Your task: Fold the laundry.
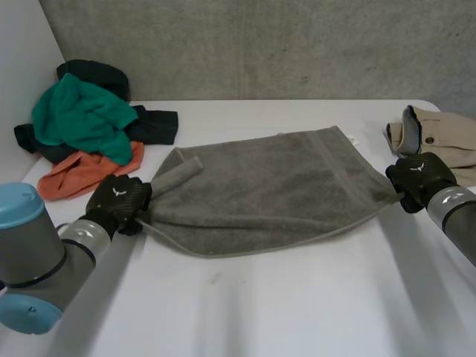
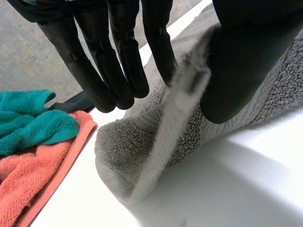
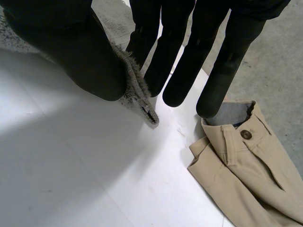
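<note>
The white table (image 1: 297, 312) holds a grey towel (image 1: 268, 190), pulled out wide across its middle. A heap of green, orange and dark clothes (image 1: 78, 115) lies at the towel's 10 o'clock, and beige trousers (image 1: 446, 137) at its 2 o'clock. My left hand (image 1: 117, 199) pinches the bunched end at 9 o'clock between thumb and straight fingers. My right hand (image 1: 420, 178) pinches the corner at 3 o'clock the same way. I judge the first fold is being set up. Next, both ends need carrying evenly toward 6 o'clock.
</note>
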`<state>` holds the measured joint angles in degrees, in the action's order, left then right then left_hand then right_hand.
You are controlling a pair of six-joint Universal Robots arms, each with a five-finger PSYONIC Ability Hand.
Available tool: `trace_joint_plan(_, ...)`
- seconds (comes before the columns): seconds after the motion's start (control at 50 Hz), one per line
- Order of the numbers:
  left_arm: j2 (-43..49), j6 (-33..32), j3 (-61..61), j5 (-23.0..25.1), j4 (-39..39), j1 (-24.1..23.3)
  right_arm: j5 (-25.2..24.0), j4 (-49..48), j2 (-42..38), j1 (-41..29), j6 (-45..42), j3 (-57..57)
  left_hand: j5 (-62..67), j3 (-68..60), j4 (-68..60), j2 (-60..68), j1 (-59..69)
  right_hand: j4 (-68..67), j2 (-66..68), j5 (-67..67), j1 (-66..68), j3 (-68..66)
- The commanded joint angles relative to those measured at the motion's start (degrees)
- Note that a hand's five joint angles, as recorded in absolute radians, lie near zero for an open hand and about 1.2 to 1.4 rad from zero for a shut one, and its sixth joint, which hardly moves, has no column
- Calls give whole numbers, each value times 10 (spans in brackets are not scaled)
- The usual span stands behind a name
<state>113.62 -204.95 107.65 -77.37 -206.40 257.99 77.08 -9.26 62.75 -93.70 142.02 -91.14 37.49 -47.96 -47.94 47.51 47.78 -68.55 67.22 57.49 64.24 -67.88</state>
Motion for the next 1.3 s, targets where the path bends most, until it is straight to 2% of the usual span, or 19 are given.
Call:
trace_joint_plan(0.02, 3, -42, 13, -3, -18, -5, 0, -1, 0, -1, -1, -4, 78, -73, -73, 78, 75, -114, 128, 125, 158, -121)
trace_joint_plan(0.12, 4, -70, 24, -2, -23, -2, 3, -1, 0, 0, -3, -4, 226, -221, -221, 225, 223, -114, 128, 125, 158, -121)
trace_joint_plan(0.16, 0, -74, 31, -1, -29, 1, 3, -1, 1, 0, -6, -4, 234, -230, -230, 234, 232, -114, 128, 125, 158, -121)
trace_joint_plan(0.24, -32, -79, 54, 10, -45, 1, 3, 2, 4, 2, -12, -6, 161, -156, -156, 161, 158, -114, 128, 125, 158, -121)
trace_joint_plan(0.3, -65, -76, 70, 13, -50, 2, 2, 3, 11, 4, -15, -9, 19, -15, -15, 19, 16, -114, 128, 125, 158, -121)
trace_joint_plan(0.38, -75, -70, 73, 16, -47, 8, 0, 3, 18, 5, -15, -11, 38, -33, -33, 37, 35, -114, 128, 125, 158, -121)
trace_joint_plan(0.46, -59, -72, 74, 24, -41, 20, 2, 4, 19, 3, -15, -11, 143, -139, -139, 143, 140, -114, 128, 125, 158, -121)
trace_joint_plan(0.52, -46, -70, 71, 41, -35, 27, 3, 4, 18, 2, -16, -11, 303, -298, -299, 303, 300, -114, 128, 125, 158, -121)
trace_joint_plan(0.62, -39, -76, 66, 61, -4, 34, 3, 9, 19, 1, -18, -11, 325, -320, -321, 325, 322, -114, 128, 125, 158, -121)
trace_joint_plan(0.72, -94, -98, 74, 55, 101, 37, 0, 76, 46, 10, -58, -13, 325, -320, -321, 325, 322, -114, 128, 125, 158, -121)
trace_joint_plan(0.78, -152, -108, 84, 47, 209, 44, -5, 173, 78, 27, -129, -13, 325, -320, -321, 325, 322, -114, 128, 125, 158, -121)
trace_joint_plan(0.88, -214, -148, 85, 26, 457, 66, -6, 425, 122, 85, -318, -25, 325, -320, -321, 325, 322, -114, 128, 125, 158, -121)
trace_joint_plan(0.96, -216, -202, 80, 44, 556, 72, -8, 502, 133, 94, -398, -30, 325, -320, -321, 325, 322, -114, 128, 125, 158, -121)
trace_joint_plan(1.02, -212, -227, 65, 56, 554, 69, -9, 484, 132, 88, -390, -22, 325, -320, -321, 325, 322, -114, 128, 125, 158, -121)
trace_joint_plan(1.1, -182, -220, 6, 46, 498, 51, -6, 435, 121, 72, -341, 14, 325, -320, -321, 325, 322, -114, 128, 125, 158, -121)
trace_joint_plan(1.14, -142, -186, -74, 12, 442, 29, -6, 403, 89, 56, -304, 62, 325, -320, -321, 325, 322, -114, 128, 125, 158, -121)
trace_joint_plan(1.2, -122, -159, -149, -12, 411, 18, -2, 383, 67, 34, -282, 114, 325, -320, -321, 325, 322, -114, 128, 125, 158, -121)
trace_joint_plan(1.28, -107, -117, -284, -33, 342, 6, 31, 317, 43, 13, -223, 247, 325, -320, -321, 325, 322, -114, 128, 125, 158, -121)
trace_joint_plan(1.3, -108, -93, -332, -38, 300, 6, 51, 272, 41, 10, -171, 297, 325, -320, -321, 325, 322, -114, 128, 125, 158, -121)
